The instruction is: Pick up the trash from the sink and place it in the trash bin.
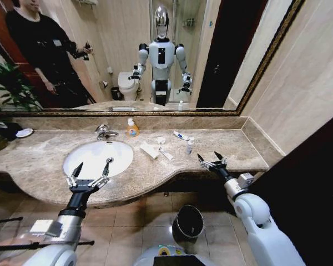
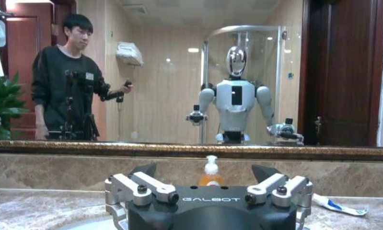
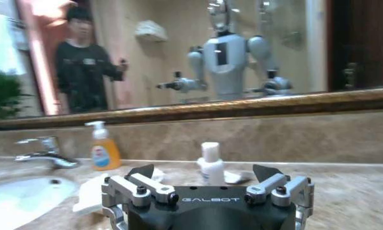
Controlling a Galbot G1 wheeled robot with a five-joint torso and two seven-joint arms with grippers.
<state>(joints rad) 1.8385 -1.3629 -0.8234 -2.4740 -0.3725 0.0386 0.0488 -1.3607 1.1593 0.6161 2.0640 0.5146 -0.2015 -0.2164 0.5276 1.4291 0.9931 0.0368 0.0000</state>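
The white oval sink (image 1: 86, 160) is set in the marble countertop (image 1: 233, 145). The trash lies on the counter to the right of the basin: a flat white packet (image 1: 149, 150), a thin tube (image 1: 166, 154), a crumpled scrap (image 1: 161, 140), a toothpaste tube (image 1: 181, 136) and a tiny bottle (image 1: 190, 146). On the floor under the counter stands the black trash bin (image 1: 188, 223). My left gripper (image 1: 92, 169) hovers open over the basin's front edge. My right gripper (image 1: 210, 158) is open at the counter's front right, with the tiny bottle (image 3: 210, 164) straight ahead of it and the packet (image 3: 89, 194) off to one side.
A chrome faucet (image 1: 104, 132) and an orange soap bottle (image 1: 132, 128) stand behind the basin, under a wide mirror. A plant (image 1: 3, 88) is at the far left. A dark door (image 1: 316, 183) closes the right side. The floor around the bin is tiled.
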